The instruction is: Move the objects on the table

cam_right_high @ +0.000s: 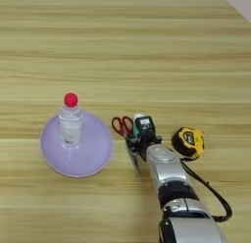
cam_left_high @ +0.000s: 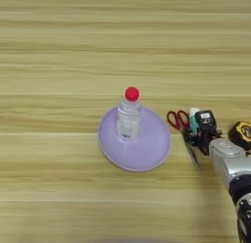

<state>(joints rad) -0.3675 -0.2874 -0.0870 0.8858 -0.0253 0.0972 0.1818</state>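
One arm reaches in from below; the gripper point(cam_right_high: 140, 134) sits right over the scissors point(cam_right_high: 126, 134) and glue stick point(cam_right_high: 138, 118), finger state I cannot tell. Tape measure point(cam_right_high: 188, 141) just right of it, plate point(cam_right_high: 51, 156) with bottle point(cam_right_high: 71, 122) left. Risk: crowded items, a grab could snag both or shove scissors into the plate, toppling the bottle. Table point(cam_right_high: 147, 51) beyond.

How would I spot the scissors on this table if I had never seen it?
Find the lilac plate holding the clear bottle. Just right of it, beside the robot's black tool, lie the scissors. Their red loop handles set them apart from the yellow tape measure further right.
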